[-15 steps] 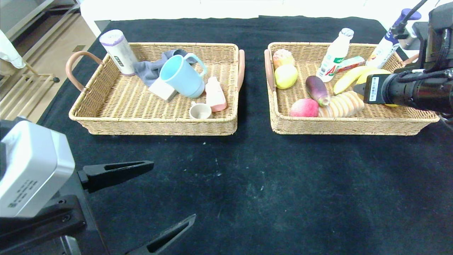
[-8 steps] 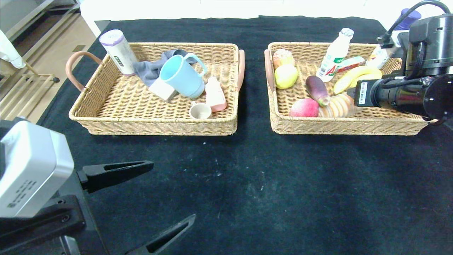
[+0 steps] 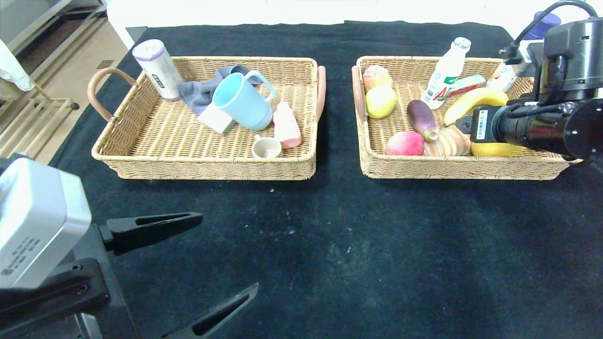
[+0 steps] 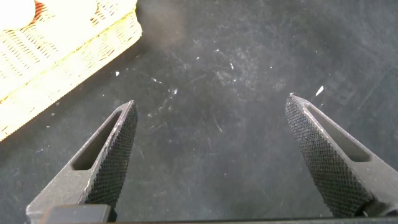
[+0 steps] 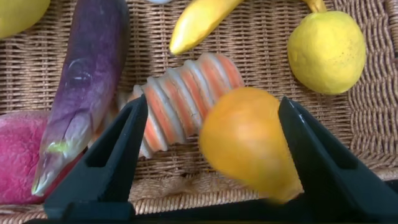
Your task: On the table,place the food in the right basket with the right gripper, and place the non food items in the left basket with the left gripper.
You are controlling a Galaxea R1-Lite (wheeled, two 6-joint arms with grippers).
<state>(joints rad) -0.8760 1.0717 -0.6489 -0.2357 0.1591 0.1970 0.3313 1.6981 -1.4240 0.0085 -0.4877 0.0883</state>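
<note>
My right gripper (image 5: 212, 102) hangs open over the front right part of the right basket (image 3: 452, 167). A blurred orange-yellow fruit (image 5: 249, 140) sits loose between its spread fingers, close to one of them; in the head view the fruit (image 3: 494, 149) lies low in the basket under the arm. Beside it are a striped bread (image 5: 180, 93), an eggplant (image 5: 87, 68), a banana (image 5: 199, 22) and another yellow fruit (image 5: 326, 50). My left gripper (image 3: 230, 252) is open and empty over bare table at the front left (image 4: 211, 99).
The left basket (image 3: 207, 167) holds a blue mug (image 3: 240, 101), grey cloth, a white block, a pink bottle (image 3: 286, 125), a small cup and a capped cylinder (image 3: 156, 68). The right basket also holds a milk bottle (image 3: 445, 70), an apple and a red fruit (image 3: 405, 143).
My right arm has moved left and down over the right basket. The yellow fruit, hidden behind the gripper before, now shows low in the basket between open fingers. My left gripper barely shifted.
</note>
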